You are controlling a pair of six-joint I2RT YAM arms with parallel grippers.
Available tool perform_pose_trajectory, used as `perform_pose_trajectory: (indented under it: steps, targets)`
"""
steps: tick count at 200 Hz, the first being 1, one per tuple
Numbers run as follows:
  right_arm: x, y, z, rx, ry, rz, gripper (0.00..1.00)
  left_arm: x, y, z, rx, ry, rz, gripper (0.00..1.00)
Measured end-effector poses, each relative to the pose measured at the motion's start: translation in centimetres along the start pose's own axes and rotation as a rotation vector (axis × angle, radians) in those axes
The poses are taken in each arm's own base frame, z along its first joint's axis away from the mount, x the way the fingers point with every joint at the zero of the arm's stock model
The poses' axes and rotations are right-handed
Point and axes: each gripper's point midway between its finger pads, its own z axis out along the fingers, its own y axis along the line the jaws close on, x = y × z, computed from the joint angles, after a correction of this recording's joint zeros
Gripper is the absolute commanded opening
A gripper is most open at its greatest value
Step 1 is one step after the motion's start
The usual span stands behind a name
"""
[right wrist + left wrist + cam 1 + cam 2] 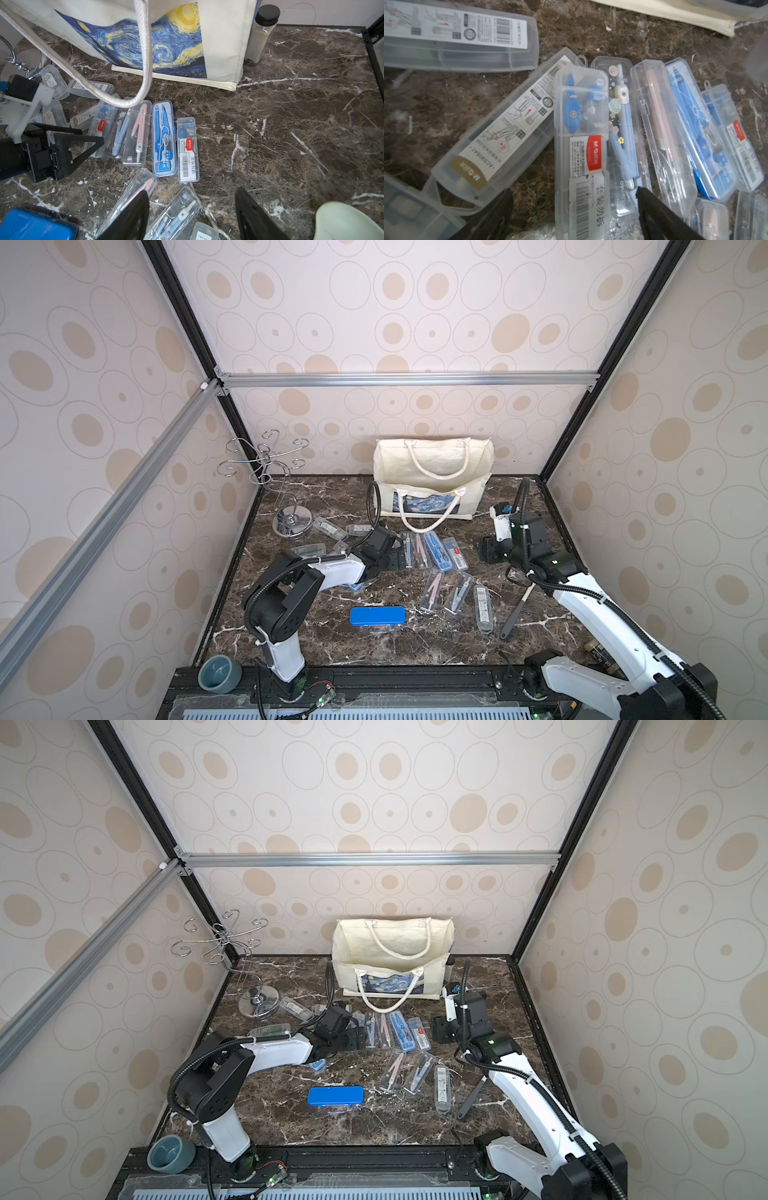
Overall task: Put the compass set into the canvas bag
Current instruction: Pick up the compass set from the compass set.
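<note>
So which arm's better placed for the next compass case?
Left, likely: the left gripper, open, brackets the end of the red-labelled compass case. The right gripper, open, hangs beside the row, over marble.

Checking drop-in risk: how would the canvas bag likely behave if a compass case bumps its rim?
The canvas bag would probably yield rather than resist: its cloth walls look soft, creased. Its front rope handle hangs in a slack loop, so it seems floppy and could snag.
</note>
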Motion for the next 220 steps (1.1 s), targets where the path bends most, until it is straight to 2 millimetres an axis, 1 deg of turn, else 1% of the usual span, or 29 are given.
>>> perform_pose_trajectory:
  steps: [12, 27, 39, 52, 60, 64, 90, 103, 110, 143, 165, 177, 201, 220]
  targets:
    - [0.1, 0.0, 0.3, -0.001, 0.004, 0.004, 0.68, -0.1, -0.1, 0.3, -0.002, 0.002, 0.001, 0.80]
    - [0.2, 0.0, 0.7, -0.003, 0.009, 0.009, 0.68, -0.1, -0.2, 0.8, -0.006, 0.008, 0.002, 0.79]
    - [0.2, 0.1, 0.9, -0.004, 0.010, 0.013, 0.68, -0.1, -0.2, 1.2, -0.009, 0.011, 0.004, 0.72]
    - [0.2, 0.1, 1.0, -0.004, 0.009, 0.014, 0.68, -0.3, -0.3, 1.5, -0.012, 0.008, 0.001, 0.67]
    - [0.2, 0.1, 1.1, -0.005, 0.007, 0.016, 0.67, -0.3, -0.3, 1.6, -0.016, 0.007, 0.001, 0.61]
    - [0.2, 0.1, 1.1, -0.005, 0.006, 0.016, 0.68, -0.3, -0.3, 1.7, -0.017, 0.008, 0.002, 0.59]
    - [0.1, 0.1, 1.1, -0.008, 0.001, 0.017, 0.68, -0.6, -0.3, 1.7, -0.022, 0.000, -0.003, 0.50]
    - [0.1, 0.1, 1.2, -0.009, 0.000, 0.018, 0.68, -0.6, 0.0, 1.7, -0.037, -0.001, -0.001, 0.48]
    - [0.2, 0.1, 1.2, -0.010, 0.000, 0.019, 0.67, -0.5, 0.2, 1.7, -0.046, 0.002, 0.000, 0.44]
    - [0.1, 0.4, 1.2, -0.022, -0.004, 0.020, 0.68, -0.5, 0.4, 1.7, -0.056, -0.001, 0.002, 0.44]
    - [-0.1, 0.7, 1.1, -0.040, -0.014, 0.019, 0.68, -0.5, 0.3, 1.7, -0.055, -0.001, 0.003, 0.49]
    - [-0.4, 0.9, 0.8, -0.052, -0.028, 0.018, 0.68, -0.4, 0.4, 1.7, -0.056, 0.001, 0.003, 0.49]
    - [-1.3, 1.2, -0.2, -0.071, -0.074, 0.013, 0.68, -0.3, 0.5, 1.8, -0.061, -0.001, 0.006, 0.46]
    - [-2.0, 1.6, -1.0, -0.091, -0.107, 0.008, 0.68, -0.4, 0.5, 1.8, -0.060, -0.004, 0.008, 0.39]
